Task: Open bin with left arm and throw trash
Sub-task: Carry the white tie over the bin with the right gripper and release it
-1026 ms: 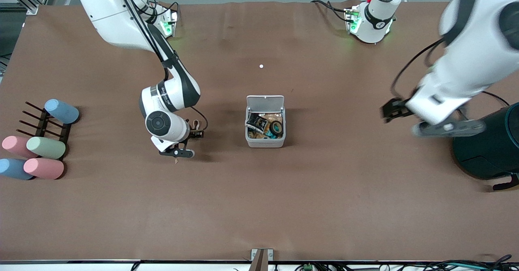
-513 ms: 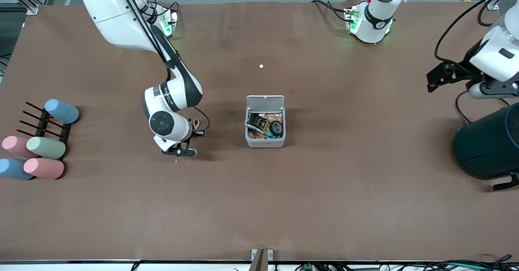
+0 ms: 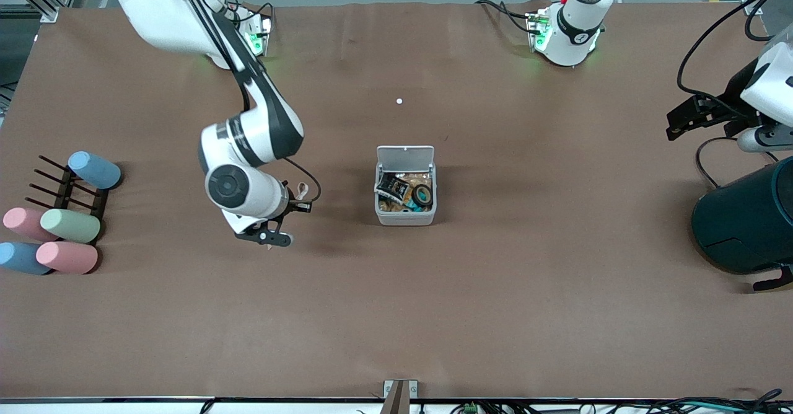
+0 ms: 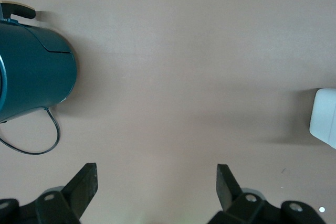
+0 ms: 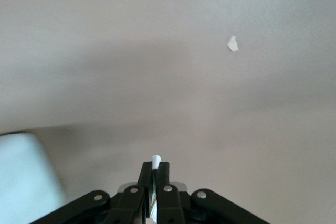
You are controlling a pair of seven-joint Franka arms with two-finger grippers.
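The bin (image 3: 406, 217) stands mid-table with its white lid (image 3: 405, 155) tipped open. Inside lie the black-and-white wrapper (image 3: 391, 185) and the black tape roll (image 3: 424, 195) on beige material; I cannot pick out the rubber band. A corner of the bin shows in the left wrist view (image 4: 325, 116). My left gripper (image 3: 676, 123) is open and empty (image 4: 157, 174), up over the left arm's end of the table, above the teal cylinder. My right gripper (image 3: 302, 206) is shut (image 5: 156, 165) on a thin white strip, low over the table beside the bin, toward the right arm's end.
A large dark teal cylinder (image 3: 743, 222) stands at the left arm's end, also in the left wrist view (image 4: 31, 69). Pastel cups (image 3: 68, 225) and a black rack (image 3: 62, 188) sit at the right arm's end. A small pale scrap (image 5: 232, 43) lies under the right gripper.
My left arm has swung away from the table's middle, out to its own end and higher. My right arm has shifted a little toward the cups, gripper now shut.
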